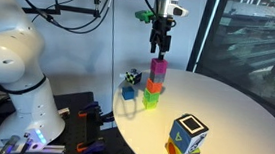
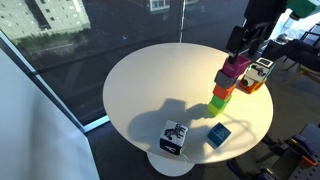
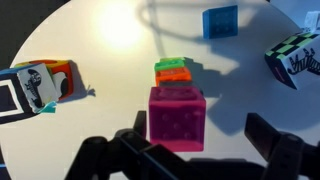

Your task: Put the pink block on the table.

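Observation:
The pink block (image 3: 177, 118) is the top of a stack, above an orange-red cube (image 3: 173, 66) and a green cube (image 3: 172, 77). The stack stands on the round white table (image 1: 225, 110), in both exterior views (image 1: 158, 67) (image 2: 235, 70). My gripper (image 3: 195, 135) is open and hovers just over the pink block, one finger close to its left side and the other well off to its right. It hangs straight down over the stack in both exterior views (image 1: 158, 44) (image 2: 243, 45). It holds nothing.
A multicoloured patterned cube (image 1: 187, 140) (image 3: 35, 85) sits near the table edge. A black-and-white cube (image 2: 173, 138) (image 3: 297, 55) and a small blue cube (image 2: 218, 135) (image 3: 220, 20) lie on the other side of the stack. A glass wall stands behind the table.

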Available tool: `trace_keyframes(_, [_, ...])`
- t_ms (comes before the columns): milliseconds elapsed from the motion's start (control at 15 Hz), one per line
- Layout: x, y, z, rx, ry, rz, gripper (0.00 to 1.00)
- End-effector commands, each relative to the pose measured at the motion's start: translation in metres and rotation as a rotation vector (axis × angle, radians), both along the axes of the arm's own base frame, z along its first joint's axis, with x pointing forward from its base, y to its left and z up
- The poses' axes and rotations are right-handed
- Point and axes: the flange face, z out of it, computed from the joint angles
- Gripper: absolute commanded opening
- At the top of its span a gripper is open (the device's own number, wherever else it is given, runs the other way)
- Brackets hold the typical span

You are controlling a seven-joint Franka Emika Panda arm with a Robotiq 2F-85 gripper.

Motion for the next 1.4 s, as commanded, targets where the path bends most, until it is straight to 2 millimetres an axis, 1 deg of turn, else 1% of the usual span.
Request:
trace_keyframes(0, [0.01,0.004,0.002,0.001,-0.011,0.003,1.0])
trace_keyframes(200, [0.011,0.004,-0.003,-0.01,-0.016,0.0,1.0])
trace_keyframes(533, [0.012,0.002,-0.005,-0.018,-0.039,-0.004,1.0])
trace_keyframes(1000, [0.015,0.001,-0.016,-0.019,-0.068,0.001,1.0])
trace_keyframes(1333, [0.015,-0.001,-0.018,-0.023,-0.065,-0.004,1.0])
